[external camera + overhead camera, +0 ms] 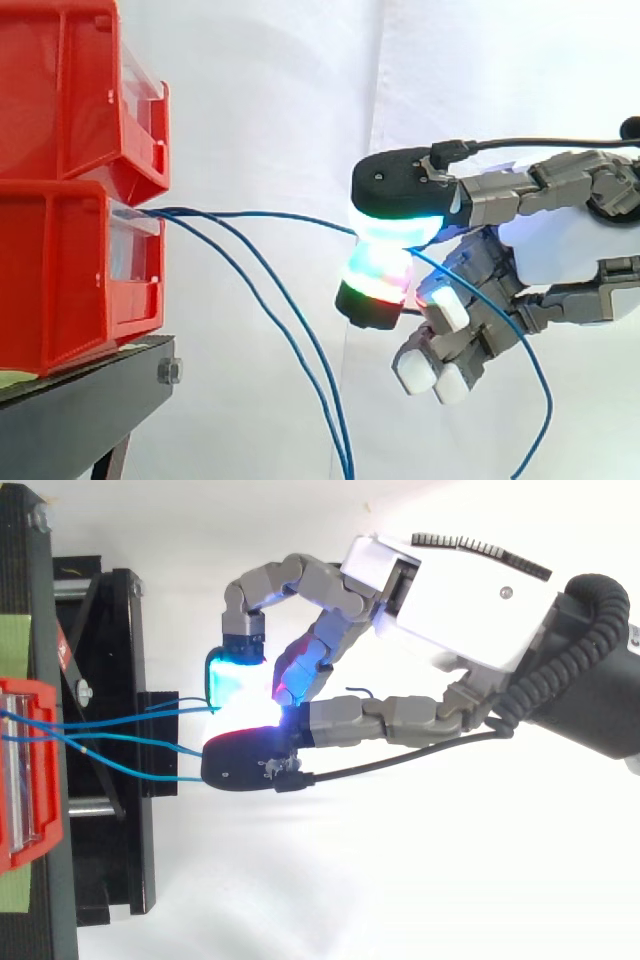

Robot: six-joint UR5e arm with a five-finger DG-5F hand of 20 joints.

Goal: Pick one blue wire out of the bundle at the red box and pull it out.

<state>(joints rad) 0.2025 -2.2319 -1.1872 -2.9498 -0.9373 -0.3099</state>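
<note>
I'm pinching one blue wire [270, 214] between two of the hand's [555, 245] glowing pads [400, 222], out from the lower red bin [70, 280] it is feeding from; I'm judging it light, limp and slick, needing a firm pinch.

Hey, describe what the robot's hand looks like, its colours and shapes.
The hand has a white shell over the palm and grey, blocky, segmented fingers. Their thick pads glow cyan, green, red and white; some have black backs.
</note>
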